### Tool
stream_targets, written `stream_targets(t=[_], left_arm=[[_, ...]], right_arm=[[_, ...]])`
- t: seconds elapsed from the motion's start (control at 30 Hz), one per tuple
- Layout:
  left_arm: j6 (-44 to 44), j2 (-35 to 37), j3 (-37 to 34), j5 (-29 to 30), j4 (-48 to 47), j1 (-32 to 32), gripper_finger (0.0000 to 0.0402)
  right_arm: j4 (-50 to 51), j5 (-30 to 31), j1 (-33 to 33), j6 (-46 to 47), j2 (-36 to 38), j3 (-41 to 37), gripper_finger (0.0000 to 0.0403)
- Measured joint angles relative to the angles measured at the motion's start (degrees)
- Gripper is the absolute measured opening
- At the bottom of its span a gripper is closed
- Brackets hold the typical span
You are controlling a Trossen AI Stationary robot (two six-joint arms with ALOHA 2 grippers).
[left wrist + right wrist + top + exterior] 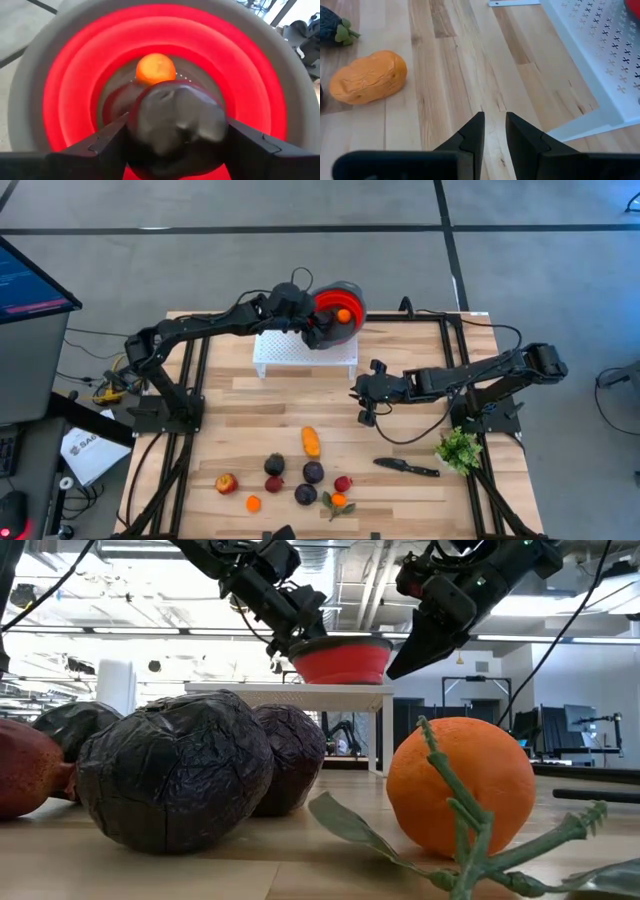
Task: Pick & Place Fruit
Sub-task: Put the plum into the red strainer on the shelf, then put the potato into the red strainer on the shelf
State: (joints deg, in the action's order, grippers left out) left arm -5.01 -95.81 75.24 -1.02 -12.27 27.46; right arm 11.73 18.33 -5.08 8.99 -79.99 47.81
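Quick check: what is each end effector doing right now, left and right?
Left end effector: closed on a dark purple fruit, over the red bowl.
Right end effector: nearly shut, holding nothing, above the wooden table.

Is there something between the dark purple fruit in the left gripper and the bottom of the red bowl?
Nothing visible blocks it. The left gripper holds the dark purple fruit above the red bowl on the white perforated stand. A small orange fruit already lies inside, off to one side.
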Motion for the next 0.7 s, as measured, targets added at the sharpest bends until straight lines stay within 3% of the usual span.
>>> stream_targets(t=[0.43,0.7], left_arm=[[0.0,0.0,0.0,-0.1,0.4,0.0,0.0293],[0.0,0.0,0.0,-4.9,5.6,0.0,0.0331]], right_arm=[[0.0,0.0,0.0,-0.4,0.0,0.0,0.0072],[-0.2,0.0,0.0,-0.4,0.0,0.0,0.0072]])
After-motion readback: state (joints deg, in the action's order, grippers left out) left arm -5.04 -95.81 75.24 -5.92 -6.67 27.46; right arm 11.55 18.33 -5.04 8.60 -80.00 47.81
